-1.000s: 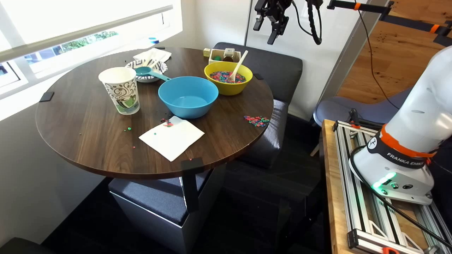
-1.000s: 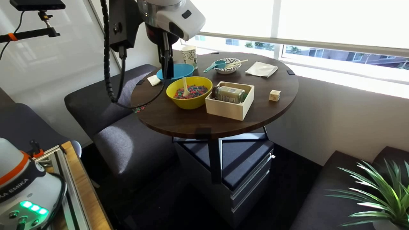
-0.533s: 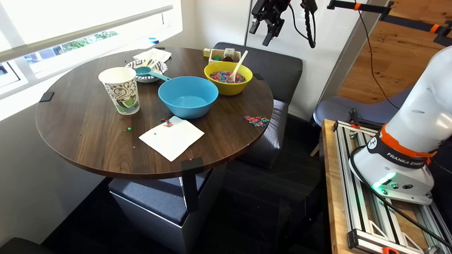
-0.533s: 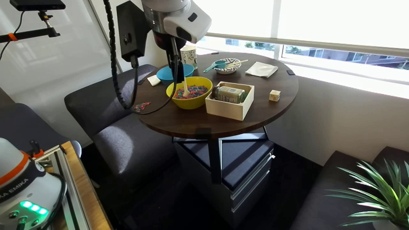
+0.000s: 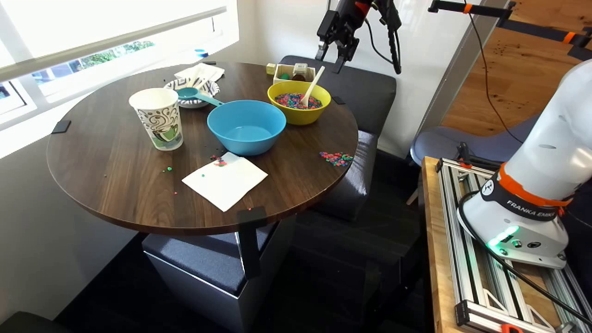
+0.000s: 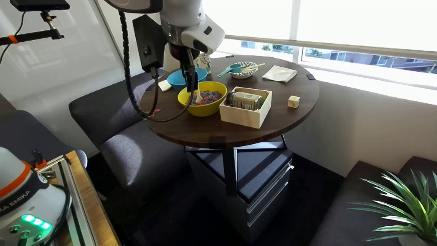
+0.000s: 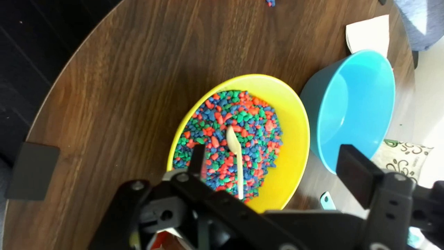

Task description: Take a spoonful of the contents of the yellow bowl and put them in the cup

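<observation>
Spoon (image 7: 239, 166): you appear to be at the step of lining up to take it; scooping is not yet begun.
Gripper (image 5: 330, 59): your fingers stand well apart with nothing clamped between them, near the spoon's handle and, it seems, not touching it.
Yellow bowl (image 6: 205, 110): it holds red, green and blue gravel-like bits (image 7: 256, 139); the spoon's head sits in them, its handle tilted up above the rim.
Paper cup (image 5: 159, 122): it stands upright, with the blue bowl (image 5: 240, 141) between it and the yellow bowl; you cannot tell whether anything lies inside.
Grasp ahead: your next move calls for centring the fingers about the handle, which shows nearer one of them in the wrist view; then lower and press them together on it, keeping the tips out of the bits.
Carry to come: that slim handle may twist in your grip, so plan a slow, level path past the blue bowl.
Round table (image 5: 111, 152): you have a loose pile (image 5: 336, 158) of bits near the edge, a white napkin (image 5: 226, 185) just beside the blue bowl, a patterned bowl (image 6: 240, 76) with a teal scoop (image 6: 235, 69) at its rim, and, just beside the yellow bowl, a wooden box (image 6: 239, 117) with a jar (image 6: 245, 101) in it.
Room: around you are a bright window blind (image 6: 327, 22), a grey seat (image 6: 133, 150) and a leafy plant (image 6: 414, 215).
</observation>
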`<state>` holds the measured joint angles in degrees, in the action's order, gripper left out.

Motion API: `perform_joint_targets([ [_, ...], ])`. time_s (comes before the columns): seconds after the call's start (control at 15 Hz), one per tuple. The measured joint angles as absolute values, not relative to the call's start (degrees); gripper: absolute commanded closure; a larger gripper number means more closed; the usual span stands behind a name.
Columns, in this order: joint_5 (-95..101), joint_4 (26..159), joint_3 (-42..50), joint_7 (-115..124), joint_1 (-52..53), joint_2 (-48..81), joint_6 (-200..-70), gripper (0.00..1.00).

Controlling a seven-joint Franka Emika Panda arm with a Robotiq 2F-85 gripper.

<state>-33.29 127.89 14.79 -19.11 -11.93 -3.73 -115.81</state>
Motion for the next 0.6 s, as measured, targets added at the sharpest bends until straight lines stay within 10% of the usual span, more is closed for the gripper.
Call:
perform_joint_targets([
  [0.47,-33.2,124.6,13.5,-16.8,-11.6,2.2,-120.2,0.24],
  [0.6,-33.2,124.0,13.4,-16.3,-11.6,3.1,-120.3,0.5],
])
